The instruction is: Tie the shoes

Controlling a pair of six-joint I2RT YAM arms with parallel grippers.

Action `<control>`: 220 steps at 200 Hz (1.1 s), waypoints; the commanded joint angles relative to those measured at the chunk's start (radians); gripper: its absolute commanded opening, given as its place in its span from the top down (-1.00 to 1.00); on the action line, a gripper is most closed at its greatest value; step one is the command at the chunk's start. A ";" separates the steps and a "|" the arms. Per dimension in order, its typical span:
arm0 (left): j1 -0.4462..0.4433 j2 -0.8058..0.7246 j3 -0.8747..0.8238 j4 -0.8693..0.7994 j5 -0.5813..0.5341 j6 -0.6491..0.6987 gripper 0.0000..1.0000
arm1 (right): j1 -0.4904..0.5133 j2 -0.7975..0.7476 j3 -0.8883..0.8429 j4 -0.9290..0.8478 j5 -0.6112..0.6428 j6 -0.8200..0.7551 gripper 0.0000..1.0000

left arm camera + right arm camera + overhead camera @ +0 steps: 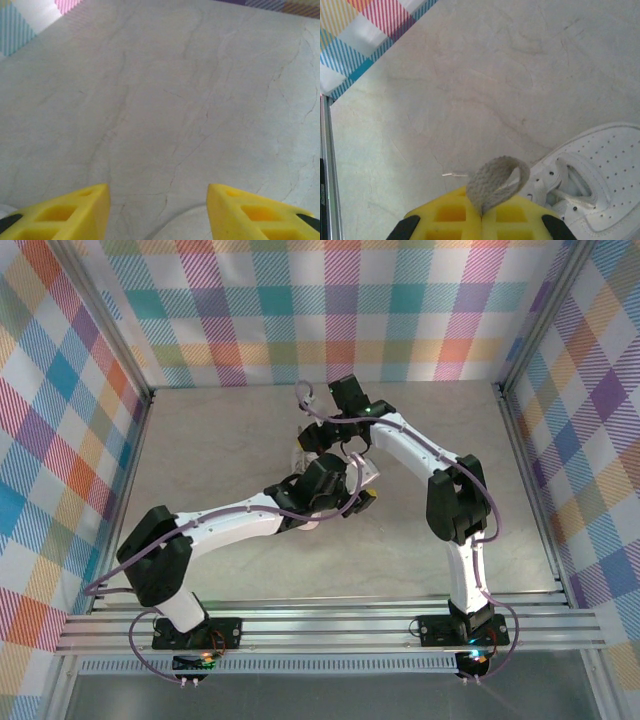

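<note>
**Right gripper pinches a lace loop; left gripper stands open**

The two arms meet over the middle of the marbled table. In the right wrist view, the right gripper has its yellow fingers pressed together, and a small curled loop of flat white lace is clamped between the tips. The white sneaker lies on the table just to the right of that gripper. Its perforated toe and eyelets are visible, and its laces are loose across the tongue. In the overhead view the wrists cover most of the shoe.

The left gripper has its yellow fingers spread wide with nothing between them, and it hovers over bare table. A pale rounded edge shows low between its fingers; I cannot tell what it is.
</note>
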 commanded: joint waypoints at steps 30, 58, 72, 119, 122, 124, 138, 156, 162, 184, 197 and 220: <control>0.079 -0.289 -0.072 -0.035 -0.055 -0.029 -0.10 | 0.002 -0.119 -0.129 0.126 -0.051 -0.088 1.00; 0.240 -0.427 -0.127 -0.085 0.057 -0.178 -0.11 | 0.012 -0.159 -0.190 0.182 -0.062 -0.140 1.00; 0.354 -0.473 -0.151 -0.088 0.161 -0.282 -0.12 | 0.020 -0.173 -0.209 0.191 -0.062 -0.178 1.00; 0.622 -0.397 -0.138 -0.053 0.541 -0.541 -0.10 | 0.048 -0.219 -0.270 0.236 -0.072 -0.268 1.00; 0.630 -0.386 -0.137 -0.040 0.562 -0.554 -0.10 | 0.049 -0.220 -0.273 0.237 -0.073 -0.271 1.00; 0.634 -0.380 -0.136 -0.033 0.573 -0.562 -0.10 | 0.050 -0.222 -0.274 0.236 -0.074 -0.274 1.00; 0.657 -0.337 -0.134 0.024 0.646 -0.610 -0.08 | 0.053 -0.224 -0.274 0.235 -0.074 -0.282 1.00; 0.660 -0.292 -0.123 0.053 0.682 -0.623 -0.08 | 0.054 -0.223 -0.270 0.230 -0.077 -0.284 1.00; 0.660 -0.278 -0.119 0.056 0.691 -0.624 -0.08 | 0.055 -0.223 -0.272 0.231 -0.078 -0.284 1.00; 0.660 -0.228 -0.108 0.082 0.721 -0.646 -0.05 | 0.058 -0.221 -0.270 0.237 -0.075 -0.282 1.00; 0.660 -0.208 -0.104 0.094 0.730 -0.658 -0.04 | 0.058 -0.220 -0.267 0.240 -0.071 -0.278 1.00; 0.660 -0.185 -0.110 0.101 0.730 -0.662 -0.03 | 0.059 -0.219 -0.265 0.244 -0.070 -0.270 1.00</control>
